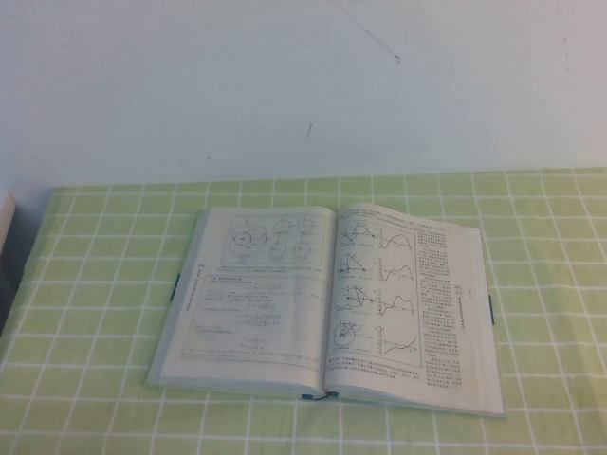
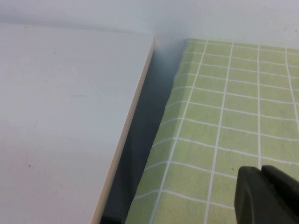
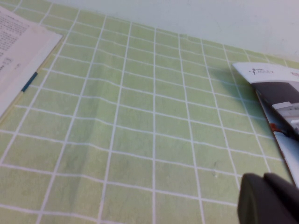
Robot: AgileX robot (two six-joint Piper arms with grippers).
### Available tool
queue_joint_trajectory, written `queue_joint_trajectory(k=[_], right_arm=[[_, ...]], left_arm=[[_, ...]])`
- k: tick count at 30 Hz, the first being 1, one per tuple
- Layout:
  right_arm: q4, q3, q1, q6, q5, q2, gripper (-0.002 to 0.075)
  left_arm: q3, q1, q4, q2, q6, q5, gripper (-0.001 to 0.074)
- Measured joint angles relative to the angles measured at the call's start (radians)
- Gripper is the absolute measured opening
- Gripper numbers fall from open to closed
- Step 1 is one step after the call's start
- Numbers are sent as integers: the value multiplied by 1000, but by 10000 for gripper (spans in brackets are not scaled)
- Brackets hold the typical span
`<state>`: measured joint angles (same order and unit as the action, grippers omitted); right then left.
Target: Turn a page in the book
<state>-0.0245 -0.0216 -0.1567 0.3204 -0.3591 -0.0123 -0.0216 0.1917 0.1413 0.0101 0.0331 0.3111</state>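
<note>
Book (image 1: 327, 308) lies open, flat on table (image 1: 95, 379), ready for page turn. Left gripper (image 2: 266, 196) parked near table edge, fingers together. Right gripper (image 3: 268, 198) beside book, fingers together, empty.

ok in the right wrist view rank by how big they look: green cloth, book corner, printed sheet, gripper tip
1. green checked cloth, fills most of the view
2. book corner and printed sheet: look alike, both cut off, not ranked
3. right gripper tip, smallest showing, though nearest the camera and cut off
</note>
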Motion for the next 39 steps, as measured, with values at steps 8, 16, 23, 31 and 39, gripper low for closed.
queue_joint_trajectory(k=[8, 16, 23, 31, 39], right_arm=[[0, 0, 0, 0, 0, 0, -2], [0, 0, 0, 0, 0, 0, -2], [0, 0, 0, 0, 0, 0, -2], [0, 0, 0, 0, 0, 0, -2], [0, 0, 85, 0, 0, 0, -2]], left_arm=[[0, 0, 0, 0, 2, 0, -4], [0, 0, 0, 0, 2, 0, -4], [0, 0, 0, 0, 2, 0, -4], [0, 0, 0, 0, 2, 0, -4], [0, 0, 0, 0, 2, 0, -4]])
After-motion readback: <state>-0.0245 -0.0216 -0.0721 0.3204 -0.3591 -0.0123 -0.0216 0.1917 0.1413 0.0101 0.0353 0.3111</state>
